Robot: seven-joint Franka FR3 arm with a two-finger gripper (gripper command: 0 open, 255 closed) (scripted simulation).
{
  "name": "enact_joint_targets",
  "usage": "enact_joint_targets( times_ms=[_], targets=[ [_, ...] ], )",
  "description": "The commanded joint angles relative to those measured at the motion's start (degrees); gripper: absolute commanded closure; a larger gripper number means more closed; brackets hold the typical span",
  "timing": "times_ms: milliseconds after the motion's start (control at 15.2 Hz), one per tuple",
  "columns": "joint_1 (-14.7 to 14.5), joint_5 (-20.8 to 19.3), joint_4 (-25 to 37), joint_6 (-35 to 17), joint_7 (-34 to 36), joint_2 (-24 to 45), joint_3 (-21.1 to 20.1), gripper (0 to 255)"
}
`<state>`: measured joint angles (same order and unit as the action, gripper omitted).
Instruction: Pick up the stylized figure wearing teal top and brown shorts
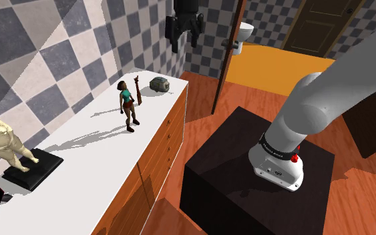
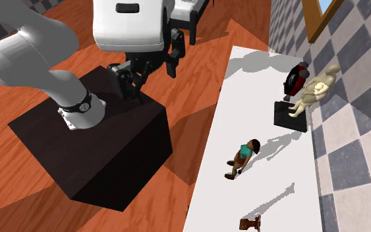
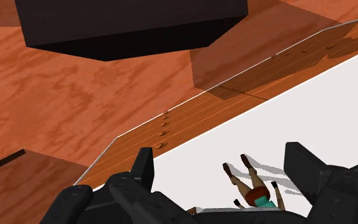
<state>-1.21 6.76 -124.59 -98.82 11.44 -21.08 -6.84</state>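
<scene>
Black fingers of the claw (image 3: 220, 156) sit closest in the wrist view. They stand wide apart and grip nothing. Far below, seen in the gap between them, is the figure (image 3: 254, 188), which they do not touch.

The figure (image 1: 128, 103) is a small dark-haired doll in a teal top, brown shorts and brown boots. It stands upright on the white top of the table (image 1: 99, 153), roughly midway along it and nearer the front edge than the checkered wall.

As a judgement, the task has barely begun. The claw (image 1: 183, 40) hangs high above the table, well apart from the figure, and seems roughly lined up over it. Descending, closing on the figure and lifting all remain to be done.

Well apart from the figure stands a thin brown stick-like object (image 1: 136, 87), too small to identify. Farther along lies a grey-green lump (image 1: 159, 83). Toward the other end, a pale statue (image 1: 3, 143) stands on a black base.

In the wrist view the claw's own black body hides the figure's head. The shoulder view crops the claw's upper part. A red-and-black object (image 2: 298, 78) sits behind the statue and is hard to make out. The arm's black stand (image 2: 91, 151) rests on the wooden floor beside the table.
</scene>
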Motion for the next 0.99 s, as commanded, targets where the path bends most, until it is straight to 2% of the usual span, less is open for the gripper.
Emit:
enact_joint_targets(
  times_ms=[0, 462, 924],
  targets=[
    [-0.1, 0.2, 3.1, -0.9, 0.5, 5.0, -0.5, 0],
    [-1.2, 0.1, 15.2, -2.6, 2.9, 22.0, -2.3, 0],
    [-3.0, -0.8, 31.6, -0.9, 5.4, 39.8, -3.3, 0]
  ],
)
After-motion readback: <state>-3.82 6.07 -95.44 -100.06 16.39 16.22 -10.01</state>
